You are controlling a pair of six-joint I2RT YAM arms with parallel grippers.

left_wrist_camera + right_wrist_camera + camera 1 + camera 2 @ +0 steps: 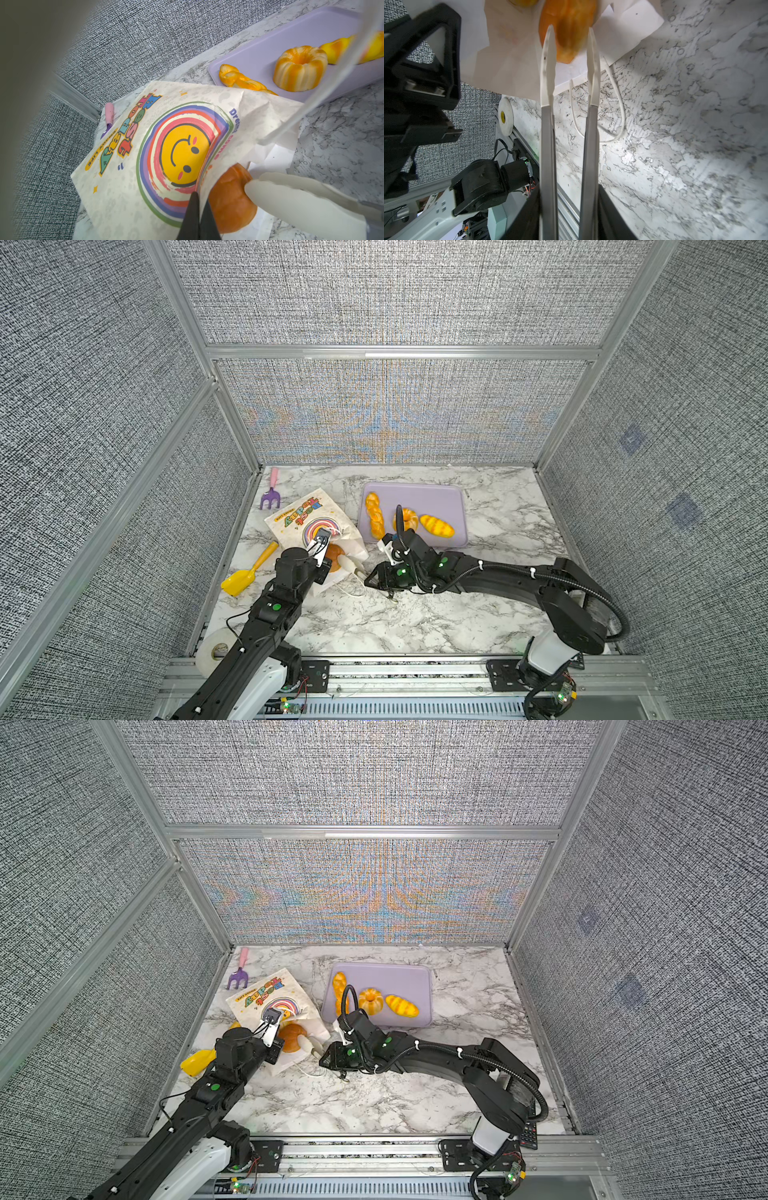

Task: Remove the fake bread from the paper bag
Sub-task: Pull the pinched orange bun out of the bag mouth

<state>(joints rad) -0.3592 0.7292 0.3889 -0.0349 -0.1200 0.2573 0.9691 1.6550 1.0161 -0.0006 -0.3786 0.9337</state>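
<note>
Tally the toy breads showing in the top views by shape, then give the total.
Braided stick: 1
Fluted ring bun: 1
Striped roll: 1
Round brown bun, at the mouth of the paper bag: 1
Total: 4

Ahead of your right pincer (569,216), the tongs (548,145) run from brushed metal arms to matt white tips. The round bun (569,25) at those tips is glossy. The paper bag (508,52) around it is matt, creased paper. Beneath the pincer, the tabletop (675,145) is smooth and marble-patterned.
</note>
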